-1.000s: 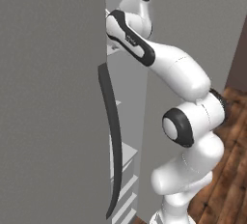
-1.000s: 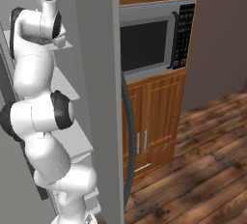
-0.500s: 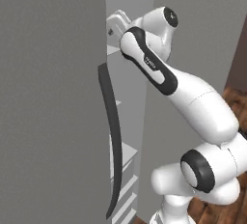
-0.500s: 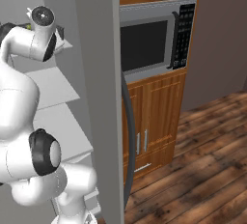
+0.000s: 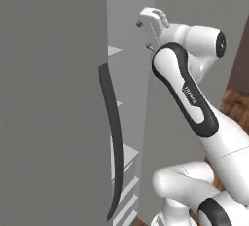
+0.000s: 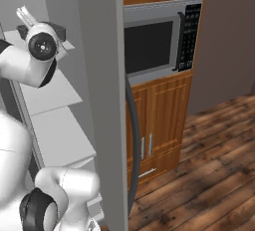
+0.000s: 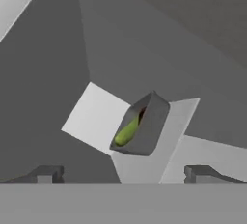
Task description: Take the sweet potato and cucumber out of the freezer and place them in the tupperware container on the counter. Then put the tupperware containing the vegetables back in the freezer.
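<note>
One small dark grey rectangular tub [image 7: 141,126] is sitting on a pale freezer shelf [image 7: 96,114], holding one yellowish-green cucumber [image 7: 126,131]; a reddish sliver behind it is hard to identify; the two-finger gripper [image 7: 123,174], at six o'clock, is hanging released, well apart

The freezer [image 6: 99,100] stands open, its flat grey door edge-on in the middle with a dark curved strip [image 6: 133,140] running down its edge. Inside, pale grey shelves [image 6: 52,93] step down to the right. The white arm [image 6: 30,60] reaches into the upper part, its gripper [image 6: 25,15] pointing up and back. A dark grey tupperware container [image 6: 59,30] sits on a shelf just behind the wrist. Right of the door, a microwave [image 6: 157,41] sits above wooden cabinets [image 6: 159,120] and a wood floor [image 6: 209,175].
</note>
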